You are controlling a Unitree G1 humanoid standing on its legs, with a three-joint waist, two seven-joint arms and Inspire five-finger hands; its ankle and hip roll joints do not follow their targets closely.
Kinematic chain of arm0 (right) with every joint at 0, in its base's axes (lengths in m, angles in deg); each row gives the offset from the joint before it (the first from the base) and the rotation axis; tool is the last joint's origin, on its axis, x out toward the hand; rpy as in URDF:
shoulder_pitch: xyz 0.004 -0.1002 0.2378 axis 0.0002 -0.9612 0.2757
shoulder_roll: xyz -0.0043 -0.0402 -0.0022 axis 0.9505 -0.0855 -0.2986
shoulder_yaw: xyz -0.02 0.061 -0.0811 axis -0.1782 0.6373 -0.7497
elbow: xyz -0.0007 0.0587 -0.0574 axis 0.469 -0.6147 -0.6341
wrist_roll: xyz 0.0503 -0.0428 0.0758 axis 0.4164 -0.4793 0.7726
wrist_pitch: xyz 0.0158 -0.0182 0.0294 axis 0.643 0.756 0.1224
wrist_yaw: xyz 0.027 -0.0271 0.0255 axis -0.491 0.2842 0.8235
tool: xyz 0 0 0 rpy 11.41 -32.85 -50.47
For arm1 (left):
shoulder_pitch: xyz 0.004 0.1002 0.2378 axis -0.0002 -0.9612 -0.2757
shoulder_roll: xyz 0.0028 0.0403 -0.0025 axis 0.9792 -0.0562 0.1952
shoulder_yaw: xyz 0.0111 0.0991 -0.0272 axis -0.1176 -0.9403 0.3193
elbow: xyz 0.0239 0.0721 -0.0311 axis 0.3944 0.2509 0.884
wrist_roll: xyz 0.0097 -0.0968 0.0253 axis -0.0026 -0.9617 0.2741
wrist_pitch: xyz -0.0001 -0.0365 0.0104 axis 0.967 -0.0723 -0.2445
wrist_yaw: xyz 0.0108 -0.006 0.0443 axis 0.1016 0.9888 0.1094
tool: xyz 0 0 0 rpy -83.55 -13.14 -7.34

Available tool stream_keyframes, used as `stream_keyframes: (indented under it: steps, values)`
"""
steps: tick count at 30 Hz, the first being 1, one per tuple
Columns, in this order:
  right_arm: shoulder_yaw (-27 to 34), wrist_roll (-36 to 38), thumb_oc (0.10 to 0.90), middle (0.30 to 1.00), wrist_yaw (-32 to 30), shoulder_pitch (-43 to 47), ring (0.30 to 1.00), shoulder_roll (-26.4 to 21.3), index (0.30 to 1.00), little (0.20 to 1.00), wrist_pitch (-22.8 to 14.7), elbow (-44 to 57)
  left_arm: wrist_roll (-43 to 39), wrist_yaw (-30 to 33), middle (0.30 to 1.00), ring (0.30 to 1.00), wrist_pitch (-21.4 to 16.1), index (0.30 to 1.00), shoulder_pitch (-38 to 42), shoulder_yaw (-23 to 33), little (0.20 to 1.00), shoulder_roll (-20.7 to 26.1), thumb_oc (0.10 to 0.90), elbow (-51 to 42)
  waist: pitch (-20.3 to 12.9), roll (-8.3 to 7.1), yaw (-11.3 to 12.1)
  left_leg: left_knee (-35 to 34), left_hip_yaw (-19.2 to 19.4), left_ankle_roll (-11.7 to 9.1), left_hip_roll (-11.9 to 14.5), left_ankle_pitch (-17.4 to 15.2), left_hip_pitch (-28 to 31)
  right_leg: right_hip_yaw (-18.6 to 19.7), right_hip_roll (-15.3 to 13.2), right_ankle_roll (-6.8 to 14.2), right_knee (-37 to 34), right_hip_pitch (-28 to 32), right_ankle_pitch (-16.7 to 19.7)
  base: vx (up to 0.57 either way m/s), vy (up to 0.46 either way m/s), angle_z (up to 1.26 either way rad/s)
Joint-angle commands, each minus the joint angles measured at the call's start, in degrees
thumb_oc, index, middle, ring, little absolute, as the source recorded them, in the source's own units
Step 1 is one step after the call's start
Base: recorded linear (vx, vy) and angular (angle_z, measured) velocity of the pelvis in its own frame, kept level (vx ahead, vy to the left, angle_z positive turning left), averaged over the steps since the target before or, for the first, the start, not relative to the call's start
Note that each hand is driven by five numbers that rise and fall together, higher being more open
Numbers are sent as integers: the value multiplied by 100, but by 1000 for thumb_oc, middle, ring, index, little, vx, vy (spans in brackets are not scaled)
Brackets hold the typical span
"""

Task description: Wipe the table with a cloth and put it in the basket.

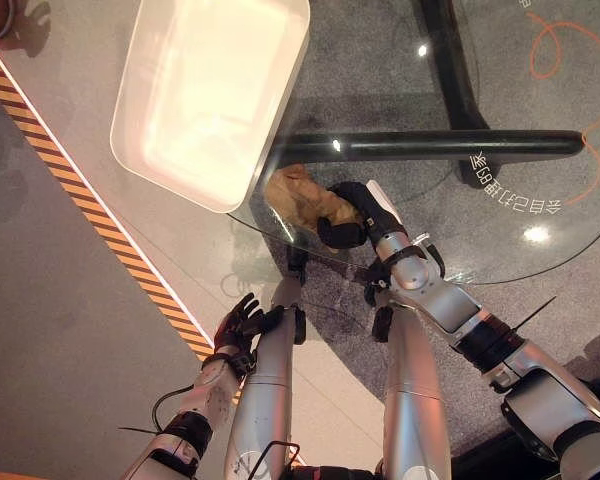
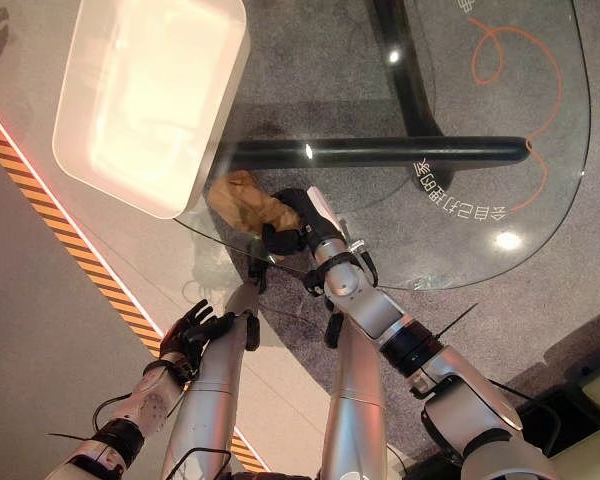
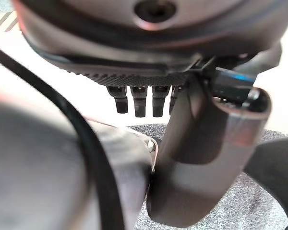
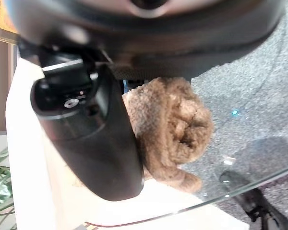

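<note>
Currently we find the right hand (image 1: 352, 214) clenched around the crumpled tan terry cloth (image 1: 302, 199); the white rectangular plastic basket (image 1: 160, 172) lies just upper left.

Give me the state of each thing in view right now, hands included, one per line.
cloth: bunched up on the glass table, under the right hand, beside the basket, not in it.
basket: upright on the table edge, nothing visible inside.
glass table: cloth and basket on it.
right hand: fingers curled round the cloth.
left hand: low beside the table, fingers relaxed, holding nothing.
</note>
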Motion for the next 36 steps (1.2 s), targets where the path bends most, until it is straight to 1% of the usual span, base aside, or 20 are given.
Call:
stream_keyframes:
  steps: [1, 7, 9, 10, 13, 17, 18, 19, 24, 25, 29, 31, 32, 33, 34, 35, 36]
  values:
    - [296, 310, 100, 300, -201, -21, 300, -49, 300, 200, -731, 801, 117, -74, 900, 900, 38, 900, -604, -135, 900, -102, 800, 26, -88, 131, -120, 937, 488, 185, -258, -1205, 82, -344, 152, 240, -1165, 178, 735, -44, -33, 3]
    - [771, 270, 100, 300, -200, -541, 300, -224, 300, 200, -927, 940, 285, -362, 900, 900, -176, 900, -778, -48, 900, 2, 800, -35, -88, 45, -184, 806, 493, 200, -258, -1206, 448, -371, 186, 242, -1244, 573, 692, -43, -14, 1]
    - [1016, 326, 100, 300, -227, -877, 300, -335, 300, 200, -1081, 1037, 210, -492, 900, 900, -292, 900, -883, 27, 900, 116, 800, -176, -88, 7, -211, 746, 484, 207, -247, -1214, 656, -386, 202, 242, -1255, 792, 640, -97, -35, 1]
    - [1101, 365, 100, 300, -239, -848, 300, -378, 300, 200, -1123, 1055, 169, -505, 900, 900, -326, 900, -798, 81, 900, 143, 800, -227, -88, -18, -243, 673, 513, 245, -264, -1023, 524, -418, 184, 195, -1337, 677, 804, -123, -31, 2]
    - [1324, 369, 100, 300, -169, -1165, 300, -388, 300, 200, -1307, 1068, 176, -520, 900, 900, -319, 900, -906, 164, 900, 226, 800, -319, -88, -43, -269, 638, 488, 245, -255, -1036, 694, -428, 174, 202, -1361, 850, 782, -65, -29, 0]
    - [1611, 442, 100, 300, -180, -1608, 300, -407, 300, 200, -1573, 1230, 31, -915, 900, 900, -349, 900, -1193, 297, 900, 359, 800, -501, -88, -83, -279, 432, 469, 254, -250, -1011, 1081, -447, 213, 216, -1492, 1229, 754, -46, -27, -1]
    - [1612, 442, 100, 300, -180, -1609, 300, -407, 300, 200, -1573, 1231, 30, -915, 900, 900, -349, 900, -1194, 296, 900, 359, 800, -501, -88, -83, -279, 431, 469, 254, -250, -1011, 1083, -447, 213, 216, -1493, 1230, 755, -41, -10, -1]
    - [1691, 464, 100, 300, -243, -1721, 300, -420, 300, 200, -1715, 1265, -81, -1185, 900, 900, -343, 900, -1282, 303, 900, 397, 800, -620, -88, -90, -285, 384, 483, 255, -236, -1014, 1196, -450, 225, 213, -1512, 1339, 727, -30, -12, 0]
    - [1909, 591, 100, 300, -310, -1995, 300, -329, 300, 200, -1967, 1400, -415, -1643, 900, 900, -306, 900, -1454, 232, 900, 521, 800, -1169, -88, -116, -280, 320, 497, 283, -210, -1047, 1445, -455, 236, 207, -1530, 1588, 672, -25, -37, 0]
    - [1986, 605, 100, 300, -340, -2117, 300, -269, 300, 200, -2052, 1512, -590, -1717, 900, 900, -247, 900, -1520, 219, 900, 594, 800, -1529, -88, -124, -271, 267, 496, 298, -214, -1048, 1560, -464, 248, 209, -1557, 1704, 658, -23, -46, 1]
    - [2145, 593, 100, 300, -333, -2338, 300, -217, 300, 200, -2125, 1827, -909, -1791, 900, 900, -282, 900, -1671, 239, 900, 708, 800, -2136, -88, -147, -259, 170, 504, 322, -225, -1045, 1749, -474, 269, 222, -1637, 1914, 648, -20, -29, 0]
    - [2218, 605, 100, 300, -305, -2442, 300, -205, 300, 200, -2184, 1907, -1106, -1869, 900, 900, -243, 900, -1752, 279, 900, 730, 800, -2380, -88, -159, -249, 125, 507, 328, -228, -1045, 1838, -474, 277, 230, -1679, 2016, 644, -11, -16, -2]
    - [2273, 600, 100, 300, -303, -2528, 300, -196, 300, 200, -2256, 1949, -1307, -2026, 900, 900, -193, 900, -1818, 309, 900, 735, 800, -2537, -88, -164, -243, 111, 504, 331, -225, -1049, 1883, -469, 277, 235, -1682, 2059, 639, 0, 0, 0]
    - [2328, 617, 100, 300, -308, -2628, 300, -178, 300, 200, -2343, 1995, -1507, -2279, 900, 900, -61, 900, -1907, 355, 900, 745, 800, -2732, -88, -167, -230, 93, 504, 342, -225, -1061, 1944, -472, 277, 242, -1685, 2111, 633, 0, 0, 0]
    - [2350, 627, 100, 300, -295, -2660, 300, -175, 300, 200, -2346, 2015, -1532, -2313, 900, 900, -10, 900, -1933, 364, 900, 753, 800, -2801, -88, -169, -228, 80, 507, 345, -224, -1061, 1965, -473, 279, 245, -1689, 2129, 631, -25, -30, 1]
    - [2443, 663, 100, 300, -317, -2789, 300, -177, 300, 200, -2423, 2097, -1690, -2794, 900, 900, 214, 900, -2036, 387, 900, 786, 800, -3028, -88, -179, -219, 13, 525, 360, -225, -1053, 2047, -480, 296, 254, -1730, 2207, 631, -36, -25, 1]
    - [2478, 691, 100, 300, -317, -2847, 300, -188, 300, 200, -2495, 2105, -1775, -3018, 900, 900, 362, 900, -2089, 365, 900, 796, 800, -3229, -88, -194, -218, -39, 552, 369, -212, -1044, 2104, -492, 301, 257, -1773, 2266, 636, -48, -25, 0]
